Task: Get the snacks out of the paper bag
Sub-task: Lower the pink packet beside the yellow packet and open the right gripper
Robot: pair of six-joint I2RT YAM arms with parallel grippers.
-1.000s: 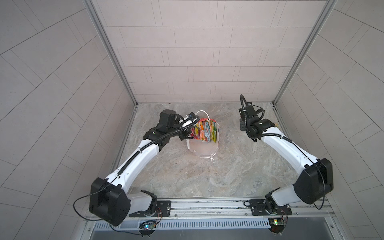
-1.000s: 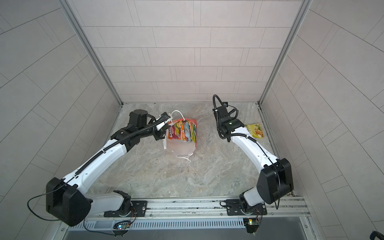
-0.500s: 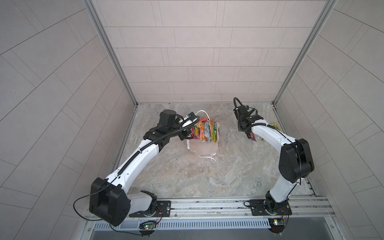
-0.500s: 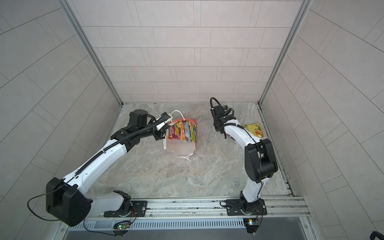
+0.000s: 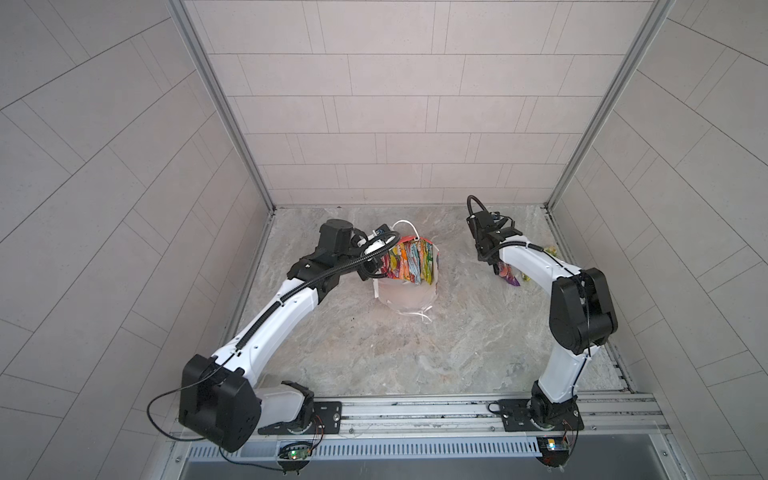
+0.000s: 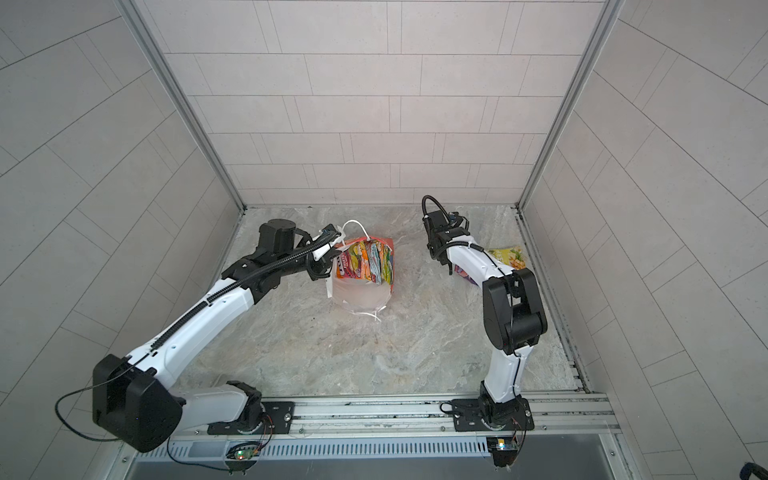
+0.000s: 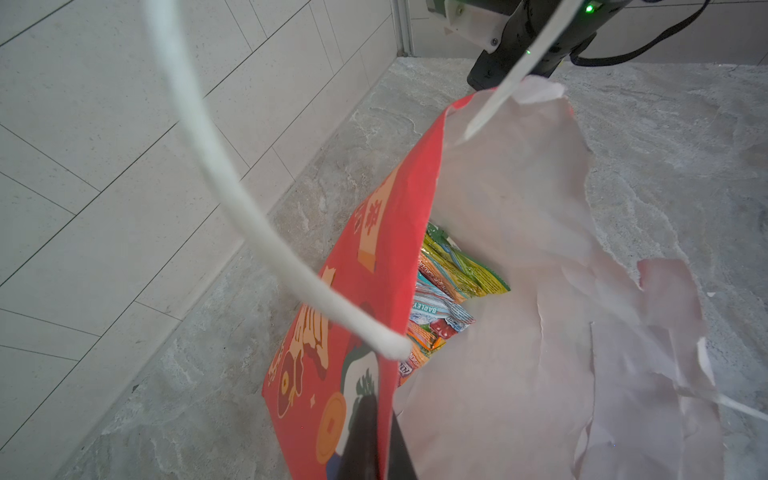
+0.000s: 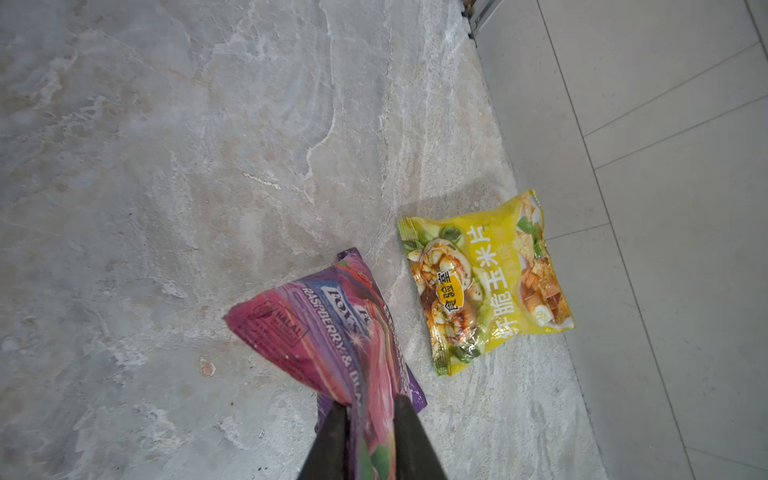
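Note:
The red paper bag (image 5: 409,293) (image 6: 361,296) stands at the back middle of the floor, its white inside showing. Several bright snacks (image 5: 409,264) (image 6: 365,264) (image 7: 449,291) fill it. My left gripper (image 7: 380,415) is shut on the bag's red rim (image 7: 374,291), one finger outside and one inside. My right gripper (image 8: 370,405) sits low at the back right, shut on a purple-pink snack packet (image 8: 324,328) (image 6: 463,274) whose far end touches the floor. A yellow snack packet (image 8: 482,282) (image 6: 509,257) lies flat just beside it.
A white cord handle (image 7: 249,232) loops up past the left wrist camera. A metal floor rail (image 6: 540,266) and the right wall (image 8: 644,208) run close behind the yellow packet. The right arm's dark elbow (image 5: 582,307) stands raised at the right.
The right arm has folded its elbow up and inward, and the purple-pink packet has come down to the floor beside the yellow one. The left arm and the bag have not moved.

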